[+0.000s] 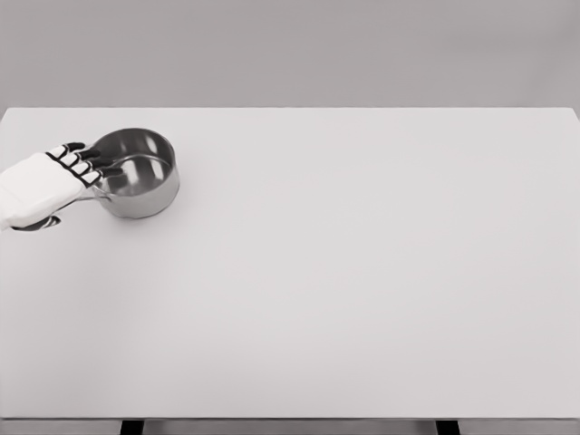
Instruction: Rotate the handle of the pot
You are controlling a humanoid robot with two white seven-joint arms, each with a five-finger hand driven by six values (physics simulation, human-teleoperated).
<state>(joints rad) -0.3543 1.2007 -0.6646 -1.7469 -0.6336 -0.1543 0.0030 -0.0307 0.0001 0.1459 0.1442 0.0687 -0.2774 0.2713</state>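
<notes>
Single head view: looks down and forward across the wide pale grey rectangular table (362, 299), far edge visible, moderately distant.

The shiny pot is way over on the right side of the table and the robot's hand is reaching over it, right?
Not quite. The head view shows the shiny pot on the left side of the table, near the far edge. The rest holds: the left hand is reaching over it.
</notes>
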